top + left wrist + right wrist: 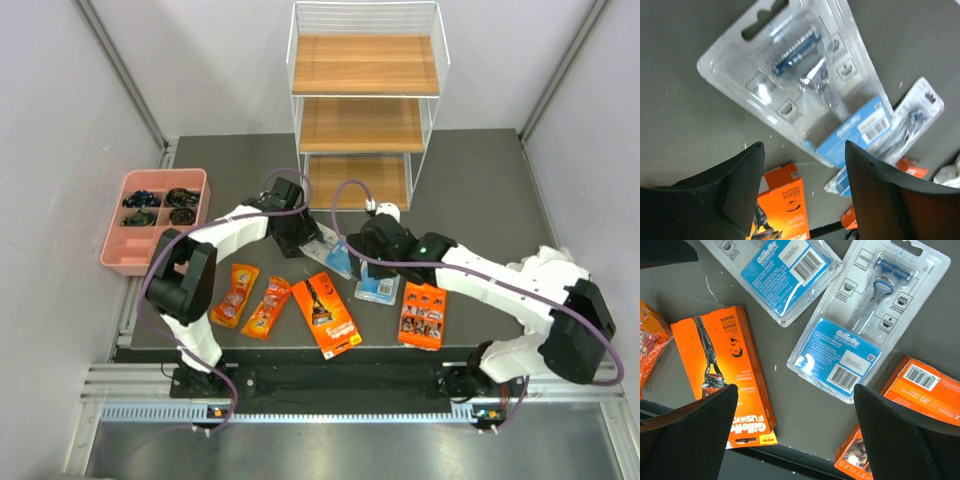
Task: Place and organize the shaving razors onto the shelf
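Observation:
The shaving razors lie flat on the dark mat in front of the arms. They are two clear-and-blue blister cards (pixel 335 252) (pixel 378 288), two orange pouches (pixel 235 293) (pixel 266 306), a long orange-black box (pixel 327 314) and an orange card (pixel 422 315). My left gripper (pixel 300 240) hovers over the farther blister card; its jaws (pixel 805 150) are open with nothing between them. My right gripper (pixel 362 255) hangs open (pixel 795 395) over the second blister card (pixel 867 320). The shelf (pixel 365 100) stands behind, its boards bare.
A pink compartment tray (pixel 118 250) with small dark items sits at the left edge of the mat. Grey walls close in on both sides. The mat's front edge (pixel 805 452) runs well in front of the right gripper.

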### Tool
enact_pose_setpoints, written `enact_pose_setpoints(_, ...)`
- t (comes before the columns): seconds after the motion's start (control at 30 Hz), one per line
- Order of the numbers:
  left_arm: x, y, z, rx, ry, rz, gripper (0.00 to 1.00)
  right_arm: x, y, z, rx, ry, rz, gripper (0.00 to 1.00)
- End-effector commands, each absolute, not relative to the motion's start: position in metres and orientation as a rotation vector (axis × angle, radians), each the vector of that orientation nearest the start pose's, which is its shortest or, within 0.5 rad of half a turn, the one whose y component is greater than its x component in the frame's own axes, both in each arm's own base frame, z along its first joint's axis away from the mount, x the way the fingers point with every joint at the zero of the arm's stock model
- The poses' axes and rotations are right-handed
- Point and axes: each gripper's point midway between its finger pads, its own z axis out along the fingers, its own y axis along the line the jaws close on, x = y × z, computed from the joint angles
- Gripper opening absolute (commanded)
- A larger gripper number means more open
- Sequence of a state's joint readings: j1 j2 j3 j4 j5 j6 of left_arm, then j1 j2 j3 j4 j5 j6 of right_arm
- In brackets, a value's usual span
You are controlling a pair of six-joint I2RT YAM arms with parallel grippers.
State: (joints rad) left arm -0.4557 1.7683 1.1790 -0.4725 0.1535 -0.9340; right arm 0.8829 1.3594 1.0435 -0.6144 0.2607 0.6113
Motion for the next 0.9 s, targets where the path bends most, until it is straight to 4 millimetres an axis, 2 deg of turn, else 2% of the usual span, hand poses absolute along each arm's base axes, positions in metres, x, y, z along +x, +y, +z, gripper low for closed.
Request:
enact_pose_setpoints(0.0, 0.365, -0.247, 0.075, -0.683, 2.63, -0.642, 0.69, 0.232, 0.24, 0.145, -0.163, 2.432, 0.383, 0.99)
enact_pose_setpoints(0.2, 0.372, -0.268, 0.07, -0.666, 2.639, -0.643, 0.67, 0.226, 0.23, 0.137, -0.142, 2.446, 0.366, 0.99)
enact_pose_setpoints(0.27, 0.371, -0.274, 0.061, -0.657, 2.658, -0.631, 0.65, 0.225, 0.228, 0.137, -0.13, 2.445, 0.371, 0.99)
enact_pose_setpoints(0.37, 0.367, -0.276, 0.045, -0.662, 2.692, -0.604, 0.58, 0.224, 0.225, 0.135, -0.115, 2.449, 0.365, 0.99)
enact_pose_setpoints(0.47, 0.362, -0.275, 0.032, -0.675, 2.718, -0.57, 0.56, 0.222, 0.222, 0.135, -0.111, 2.448, 0.362, 0.99)
enact_pose_setpoints(0.57, 0.36, -0.273, 0.022, -0.681, 2.73, -0.539, 0.48, 0.22, 0.219, 0.133, -0.106, 2.449, 0.362, 0.99)
enact_pose_setpoints(0.73, 0.359, -0.27, 0.011, -0.721, 2.732, -0.504, 0.48, 0.217, 0.218, 0.13, -0.101, 2.459, 0.366, 0.99)
enact_pose_setpoints(0.77, 0.358, -0.268, 0.009, -0.73, 2.728, -0.5, 0.53, 0.217, 0.218, 0.13, -0.101, 2.46, 0.37, 0.99)
enact_pose_setpoints(0.87, 0.362, -0.265, 0.017, -0.755, 2.68, -0.505, 0.56, 0.215, 0.216, 0.128, -0.1, 2.463, 0.368, 0.99)
